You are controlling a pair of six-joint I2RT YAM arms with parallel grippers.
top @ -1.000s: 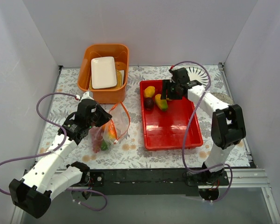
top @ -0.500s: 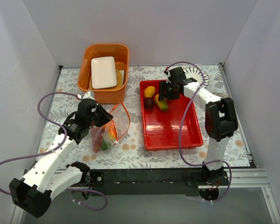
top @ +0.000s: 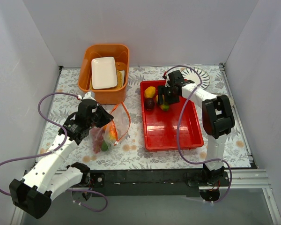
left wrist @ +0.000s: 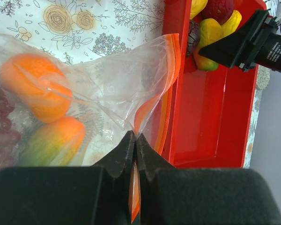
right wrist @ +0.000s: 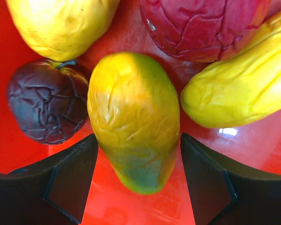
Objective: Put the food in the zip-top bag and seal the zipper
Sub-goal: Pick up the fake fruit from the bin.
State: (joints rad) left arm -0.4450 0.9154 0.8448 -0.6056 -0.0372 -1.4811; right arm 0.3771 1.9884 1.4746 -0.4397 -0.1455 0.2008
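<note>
Right gripper (right wrist: 138, 140) nearer; mango (right wrist: 133, 117) green-end inward

narrow room for fingers (right wrist: 70, 183) beside mango (right wrist: 133, 122), between purple fruit (right wrist: 42, 105) and yellow fruit (right wrist: 239, 89)

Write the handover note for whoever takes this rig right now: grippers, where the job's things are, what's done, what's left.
Left gripper: shut on the zipper, holding the mouth of the zip-top bag open beside the red tray.
Right gripper: open, one finger on each side of the yellow-green mango in the tray, not closed on it.
Done: the orange, the orange-green mango and the grapes are in the bag.
Left: grasp that mango, bag it and the other fruits in the tray, then seal the zipper.
</note>
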